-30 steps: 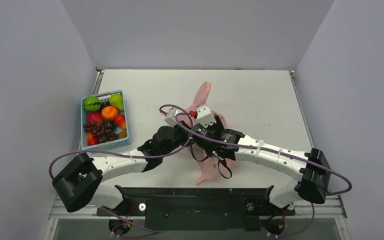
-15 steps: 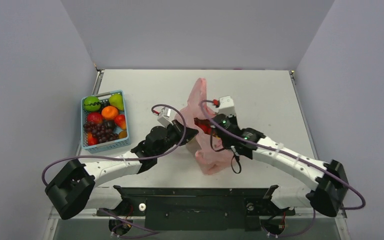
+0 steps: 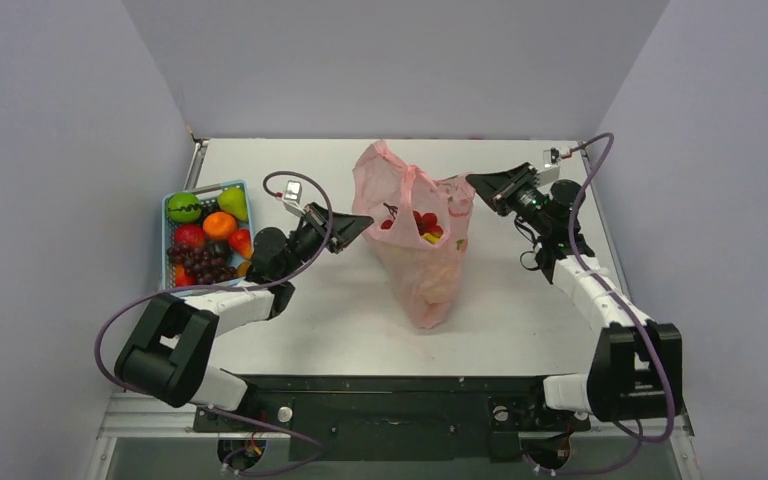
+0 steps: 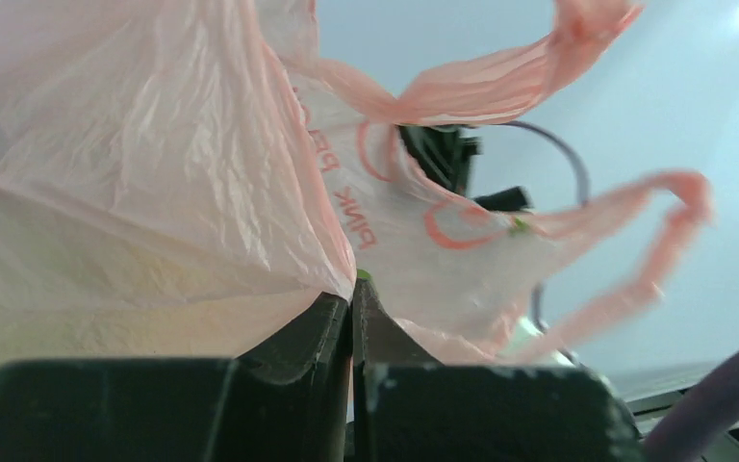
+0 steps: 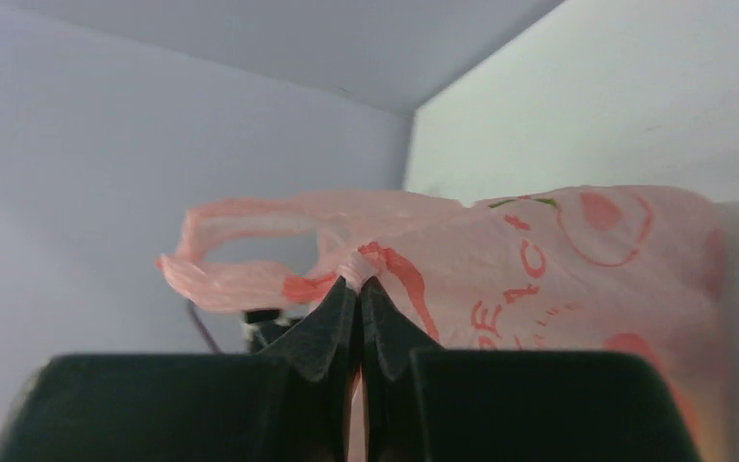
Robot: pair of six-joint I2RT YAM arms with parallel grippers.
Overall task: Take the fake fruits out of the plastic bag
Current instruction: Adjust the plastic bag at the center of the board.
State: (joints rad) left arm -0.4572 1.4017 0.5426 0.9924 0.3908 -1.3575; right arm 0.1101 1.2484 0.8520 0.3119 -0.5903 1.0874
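Observation:
The pink plastic bag (image 3: 422, 262) stands on the table centre, its mouth pulled wide. Inside the mouth I see fake fruits (image 3: 425, 226), red and yellow round ones. My left gripper (image 3: 368, 220) is shut on the bag's left rim. In the left wrist view the left gripper (image 4: 352, 289) pinches the pink film of the bag (image 4: 154, 173). My right gripper (image 3: 472, 182) is shut on the bag's right rim. In the right wrist view the right gripper (image 5: 359, 282) clamps a bunched fold of the bag (image 5: 558, 260). Both handles hang loose at the back.
A light-blue slatted basket (image 3: 168, 285) sits at the left, holding a green ball with a dark zigzag (image 3: 183, 207), an orange, grapes and other fruit. Grey walls enclose the table on three sides. Purple cables loop from both arms.
Both arms have swung apart and upward, stretching the bag's mouth open from a crumpled heap. The right gripper closed on the bag's right rim. The red fruits now show inside.

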